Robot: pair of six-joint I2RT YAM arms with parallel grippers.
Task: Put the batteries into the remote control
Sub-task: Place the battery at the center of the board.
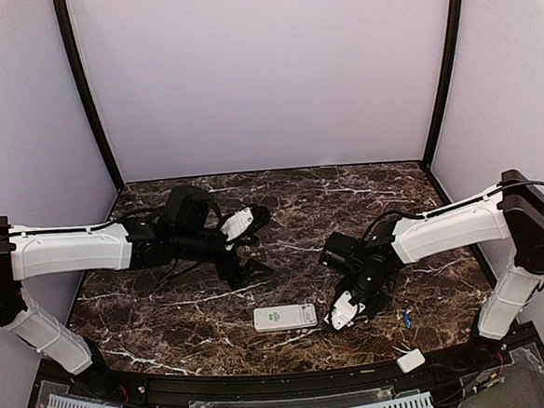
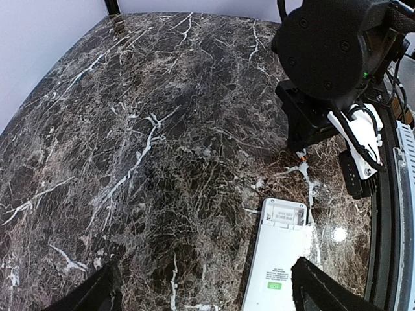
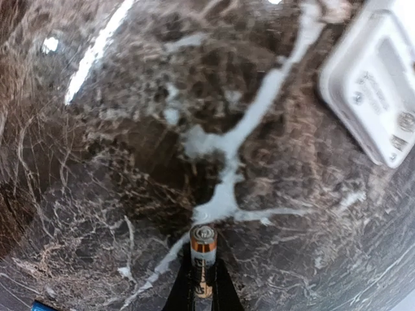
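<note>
We see one small cylindrical battery [image 3: 203, 249], copper-banded at its tip, clamped between the fingers of the right hand [image 3: 203, 288]. Its long axis points down towards the dark marble-patterned tabletop [image 1: 365, 197]; whether the tip touches, we cannot tell. The small white oblong plastic remote control [image 1: 285, 317] lies flat, back up, with its long axis running left to right. Its open bay [image 2: 283, 212] is at the end nearest this hand, just beside the held battery on the robot's left. We judge that the coming move turns on tipping the cell to match that bay. The left hand [image 1: 248, 266] hovers farther off, its fingers [image 2: 324, 288] spread apart and empty. A second, blue battery [image 1: 406, 319] lies on the tabletop, well right of the remote control.
</note>
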